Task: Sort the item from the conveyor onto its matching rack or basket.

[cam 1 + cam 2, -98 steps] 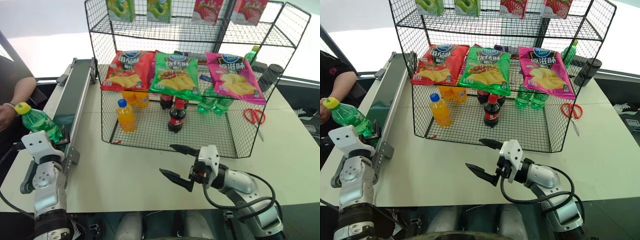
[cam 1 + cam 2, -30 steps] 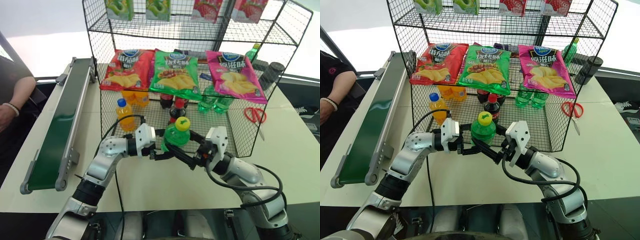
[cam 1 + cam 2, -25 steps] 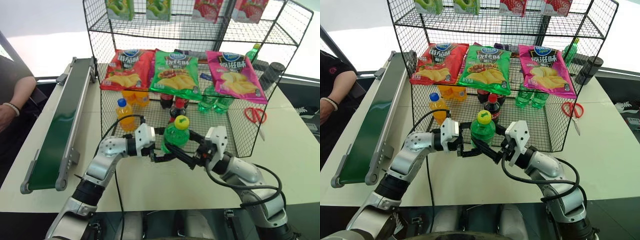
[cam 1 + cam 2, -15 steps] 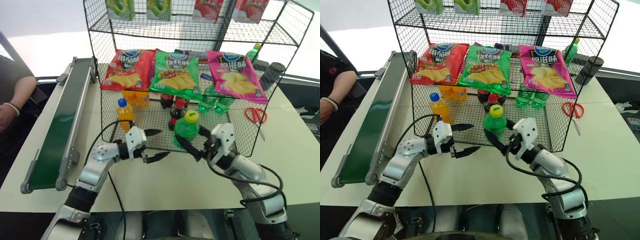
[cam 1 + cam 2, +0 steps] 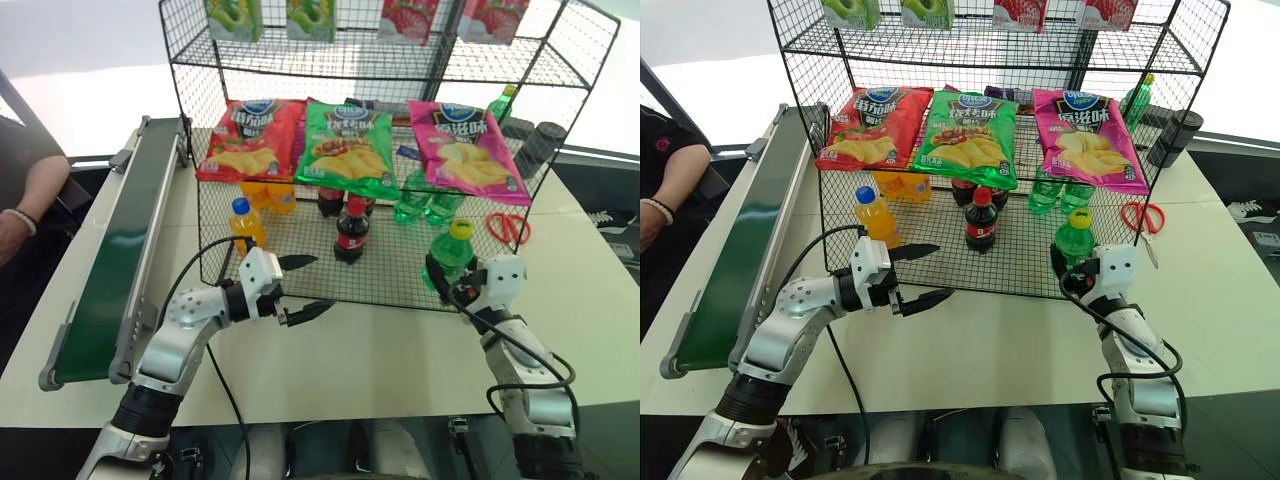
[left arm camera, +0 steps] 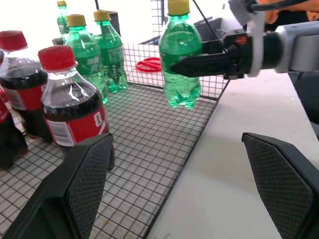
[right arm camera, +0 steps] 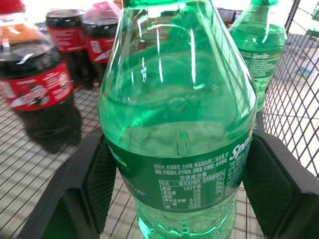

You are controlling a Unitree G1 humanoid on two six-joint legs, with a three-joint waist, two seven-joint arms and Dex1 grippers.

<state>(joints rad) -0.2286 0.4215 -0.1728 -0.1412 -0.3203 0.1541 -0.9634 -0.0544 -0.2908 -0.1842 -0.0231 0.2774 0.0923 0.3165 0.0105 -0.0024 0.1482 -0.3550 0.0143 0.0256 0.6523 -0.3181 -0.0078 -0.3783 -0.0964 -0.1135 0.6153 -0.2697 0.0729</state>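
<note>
Gripping the green soda bottle [image 5: 450, 258] upright, the right gripper [image 5: 447, 283] hangs over the wire-mesh basket [image 5: 300, 262]. The left gripper [image 5: 308, 285] stands wide and empty.

Green soda bottle [image 7: 177, 134] upright, clamped between the right end effector [image 7: 177, 174]'s two black fingers [image 7: 99, 179], one on each side of the label band. Below it: wire-mesh basket floor [image 7: 45, 169]. Beyond, one side: dark cola bottle [image 7: 40, 94], red label, with two more cola bottles [image 7: 84, 45] behind. Other side: second green bottle [image 7: 259, 45] by the mesh wall [image 7: 299, 99].
</note>
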